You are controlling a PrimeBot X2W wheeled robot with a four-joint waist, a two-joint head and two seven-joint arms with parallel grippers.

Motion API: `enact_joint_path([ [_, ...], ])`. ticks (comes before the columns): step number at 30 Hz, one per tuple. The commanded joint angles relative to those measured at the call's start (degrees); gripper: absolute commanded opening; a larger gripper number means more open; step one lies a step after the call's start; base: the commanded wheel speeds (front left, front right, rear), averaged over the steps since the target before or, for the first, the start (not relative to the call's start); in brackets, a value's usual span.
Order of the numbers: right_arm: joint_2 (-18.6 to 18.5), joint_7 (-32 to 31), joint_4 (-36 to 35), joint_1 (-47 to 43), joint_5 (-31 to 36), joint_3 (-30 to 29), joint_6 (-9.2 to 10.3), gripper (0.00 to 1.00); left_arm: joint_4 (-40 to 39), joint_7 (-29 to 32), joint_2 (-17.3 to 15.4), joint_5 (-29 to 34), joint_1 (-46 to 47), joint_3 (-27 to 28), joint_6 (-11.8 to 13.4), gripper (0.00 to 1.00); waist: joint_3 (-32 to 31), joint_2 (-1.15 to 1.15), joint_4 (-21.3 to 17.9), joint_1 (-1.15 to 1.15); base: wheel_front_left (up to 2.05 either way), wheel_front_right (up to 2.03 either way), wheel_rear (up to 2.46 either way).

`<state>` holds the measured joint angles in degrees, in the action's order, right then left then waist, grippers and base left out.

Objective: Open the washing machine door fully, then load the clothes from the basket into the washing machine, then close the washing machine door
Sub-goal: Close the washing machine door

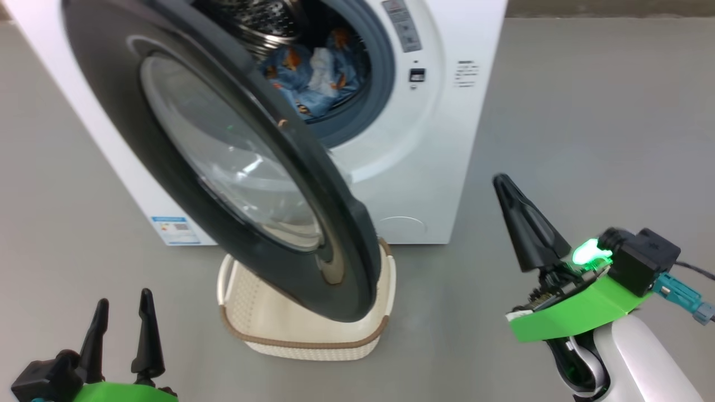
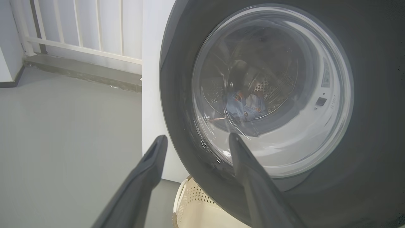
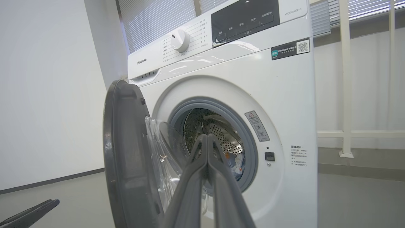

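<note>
Right claw pinched empty; door half-open, blk rim, clear glass.

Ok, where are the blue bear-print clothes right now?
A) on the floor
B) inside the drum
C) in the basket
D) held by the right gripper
B: the clothes lie in the washing machine drum behind the open door. What shows of the basket is bare, and the right gripper is shut on nothing.
</note>
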<state>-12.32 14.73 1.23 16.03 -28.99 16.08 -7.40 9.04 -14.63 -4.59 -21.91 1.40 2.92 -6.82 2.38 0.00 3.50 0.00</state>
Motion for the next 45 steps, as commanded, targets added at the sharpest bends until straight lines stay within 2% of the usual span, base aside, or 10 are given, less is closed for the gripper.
enact_joint_path([
  [1, 0.2, 0.3, -3.1, 2.1, -0.3, 2.2, -0.09, 0.0, -1.0, -0.4, -0.8, 0.2, 1.4, 2.2, -0.1, 1.0, 0.0, 0.0, 1.9, 0.0, 0.0, 0.0, 0.0],
  [6, 0.4, 0.3, -7.7, 3.2, -2.5, 6.8, -0.09, 0.0, -0.7, -0.4, -0.7, 0.1, 1.5, 2.5, -0.2, 1.0, -0.1, 0.0, 4.2, 0.0, 0.0, 0.0, 0.0],
  [11, -1.3, 0.3, -9.5, 4.4, -4.7, 13.6, -0.09, 0.0, -0.2, -0.4, -0.4, 0.0, 1.4, 2.5, -0.3, 1.0, -0.4, 0.0, 5.7, 0.0, 0.0, 0.0, 0.0],
  [17, -3.7, 0.3, -5.7, 5.9, -6.3, 23.4, -0.09, 0.0, 0.0, -0.4, -0.2, 0.1, 1.3, 2.8, -0.4, 1.0, -0.7, 0.0, 6.8, 0.0, 0.0, 0.0, 0.0],
  [22, -4.4, 0.3, -0.9, 7.2, -6.9, 27.5, -0.09, 0.0, 0.1, -0.4, 0.0, 0.2, 1.5, 2.8, -0.4, 1.0, -0.5, 0.0, 7.5, 0.0, 0.0, 0.0, 0.0],
  [32, -5.1, 0.3, 9.6, 9.5, -8.0, 28.8, -0.09, 0.0, 0.2, -0.4, 0.5, -0.2, 2.1, 2.8, -0.5, 1.0, 1.5, 0.0, 9.8, 0.0, 0.0, 0.0, 0.0],
  [45, -5.7, 0.3, 15.4, 10.0, -8.4, 24.7, -0.09, 0.0, 0.4, -0.4, 0.7, -0.1, 2.6, 3.0, -0.6, 1.0, 2.5, 0.0, 11.9, 0.0, 0.0, 0.0, 0.0],
])
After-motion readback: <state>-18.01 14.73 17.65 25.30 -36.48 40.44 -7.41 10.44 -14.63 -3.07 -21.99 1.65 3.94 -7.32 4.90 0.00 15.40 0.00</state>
